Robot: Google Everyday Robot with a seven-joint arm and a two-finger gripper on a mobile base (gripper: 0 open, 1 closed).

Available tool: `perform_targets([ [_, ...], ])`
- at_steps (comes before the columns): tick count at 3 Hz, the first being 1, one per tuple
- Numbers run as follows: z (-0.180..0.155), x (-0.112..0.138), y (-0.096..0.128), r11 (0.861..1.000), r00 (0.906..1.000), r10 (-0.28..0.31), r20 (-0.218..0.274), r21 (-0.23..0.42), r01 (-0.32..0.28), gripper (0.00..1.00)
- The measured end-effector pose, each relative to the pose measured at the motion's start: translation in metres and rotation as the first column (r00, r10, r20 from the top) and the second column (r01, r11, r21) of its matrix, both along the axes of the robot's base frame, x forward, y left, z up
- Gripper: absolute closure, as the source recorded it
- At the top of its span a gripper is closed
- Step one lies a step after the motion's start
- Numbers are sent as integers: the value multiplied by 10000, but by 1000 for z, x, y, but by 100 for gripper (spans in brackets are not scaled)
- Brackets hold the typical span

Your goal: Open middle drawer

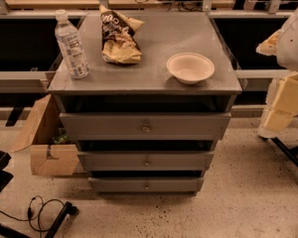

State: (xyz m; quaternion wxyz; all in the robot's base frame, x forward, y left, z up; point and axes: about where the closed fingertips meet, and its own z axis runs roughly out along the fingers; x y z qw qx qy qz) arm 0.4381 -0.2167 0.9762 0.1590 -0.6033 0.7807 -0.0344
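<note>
A grey metal cabinet (144, 76) stands in the middle of the view with three drawers stacked in its front. The middle drawer (114, 161) has a plain front of medium height and a small round knob (147, 161) at its centre. Its front sits in line with the others and no tray shows. The taller top drawer (104, 126) is above it and the slim bottom drawer (114, 184) below. My gripper (279, 117), cream-coloured under the white arm (295, 33), hangs at the right edge, well right of the cabinet and apart from the knob.
On the cabinet top stand a water bottle (72, 46), a crumpled chip bag (118, 36) and a white bowl (190, 67). An open cardboard box (44, 148) sits against the cabinet's left side. Black cables (42, 212) and a dark leg lie on the floor at the lower left.
</note>
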Motion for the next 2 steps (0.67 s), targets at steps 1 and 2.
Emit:
perform_targets([
  [1,0,0,0,10000,10000,0,0,0,0,0],
  [2,-16,-1,7,9997,9996,239,128,-57,-238,0],
])
